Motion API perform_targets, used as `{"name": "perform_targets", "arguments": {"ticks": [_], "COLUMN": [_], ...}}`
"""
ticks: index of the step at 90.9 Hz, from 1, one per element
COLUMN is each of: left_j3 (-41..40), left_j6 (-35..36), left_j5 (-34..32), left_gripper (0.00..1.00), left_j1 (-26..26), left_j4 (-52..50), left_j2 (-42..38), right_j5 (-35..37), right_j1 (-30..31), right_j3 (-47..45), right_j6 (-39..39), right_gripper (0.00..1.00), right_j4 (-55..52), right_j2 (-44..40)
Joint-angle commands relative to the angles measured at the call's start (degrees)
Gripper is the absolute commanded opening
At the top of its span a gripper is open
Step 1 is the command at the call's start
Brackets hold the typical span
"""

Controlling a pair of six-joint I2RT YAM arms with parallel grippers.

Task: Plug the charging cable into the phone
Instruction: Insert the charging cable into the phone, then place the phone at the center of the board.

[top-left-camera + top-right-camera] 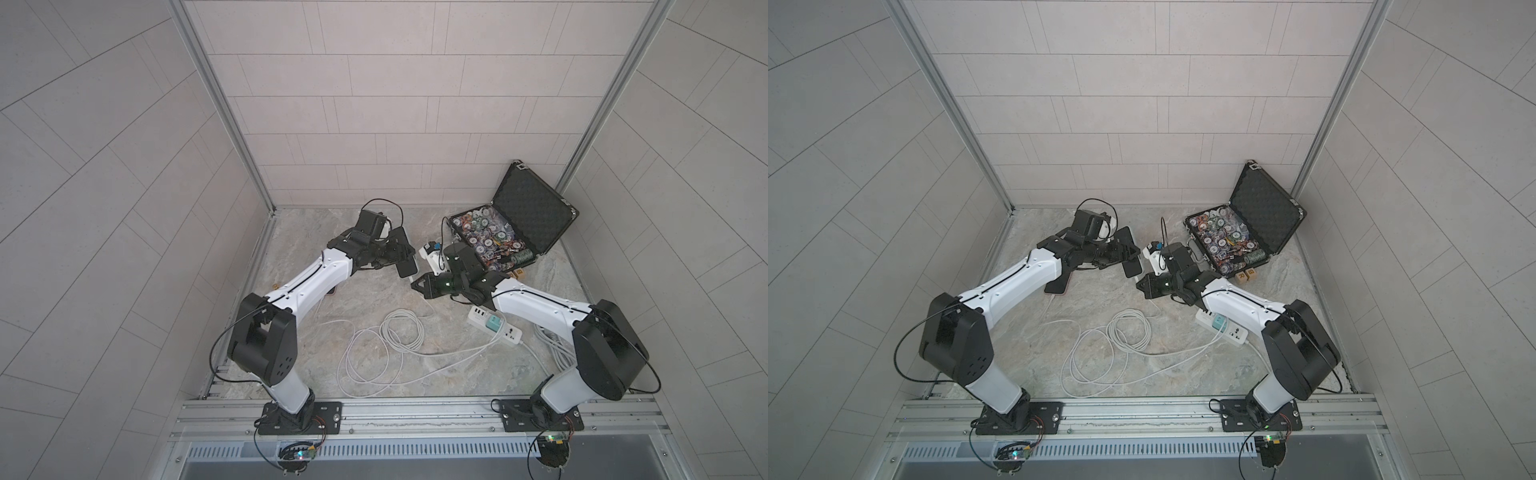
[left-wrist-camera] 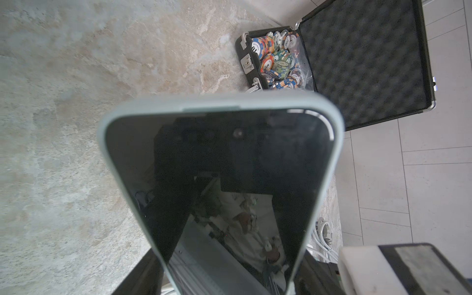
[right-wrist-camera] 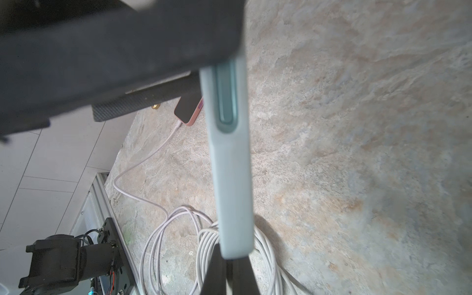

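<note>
Both top views: high, front, looking down, whole table (image 1: pixel 457 382). Wrist views close; left faces case (image 2: pixel 365 63).

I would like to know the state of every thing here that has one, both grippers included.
left gripper: closed on the pale-cased phone, holding it up.
right gripper: shut, nothing seen in it.
pale-cased phone: lifted, screen dark.
charging cable: loosely coiled on the table, one end at the coral phone.
coral phone: lying flat, screen dark.
case: open, chips inside.
power strip: teal adapter plugged in.

"10" on a poker chip (image 2: pixel 255 47)
</note>
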Motion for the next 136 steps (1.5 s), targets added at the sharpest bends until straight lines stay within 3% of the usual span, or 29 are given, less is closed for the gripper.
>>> {"name": "perform_targets", "arguments": {"ticks": [1,22,40,55,65,75,86,104,136], "left_j3": [-0.4,5.3,5.9,6.2,6.5,5.1,3.9,4.9,6.8], "left_j6": [0.9,0.2,0.9,0.5,1.5,4.2,10.8,22.0,31.3], "left_j5": [0.9,0.1,-3.3,-5.2,-5.8,-7.2,-8.9,-14.4,-15.5], "left_gripper": [0.32,0.32,0.33,0.33,0.33,0.33,0.35,0.32,0.35], "left_j1": [-1.0,3.3,5.3,8.2,9.3,9.2,9.1,8.7,8.8], "left_j4": [-7.9,-12.4,-12.7,-11.8,-12.2,-12.0,-15.2,-23.8,-26.7], "left_j2": [-0.3,2.6,2.6,2.8,2.3,1.8,3.0,7.8,12.9], "right_j5": [4.1,3.3,-1.8,-3.9,-0.5,7.8,13.9,18.0,19.0], "right_j1": [-1.6,-1.6,-1.6,-1.7,-1.8,-2.4,-3.2,-3.7,-3.8], "right_j3": [3.3,-0.1,-0.6,-2.7,-4.4,-6.0,-7.3,-8.9,-9.4], "right_j6": [0.8,3.3,2.9,1.6,0.3,-1.9,-4.5,-7.5,-7.1], "right_gripper": [0.00,0.03,0.22,0.50,0.60,0.74,0.77,0.78,0.78], "right_j4": [7.2,11.6,12.2,10.4,6.9,2.5,-1.2,-3.3,-2.0], "right_j2": [0.2,0.6,0.7,-1.9,-5.7,-11.0,-16.7,-22.5,-21.8]}}
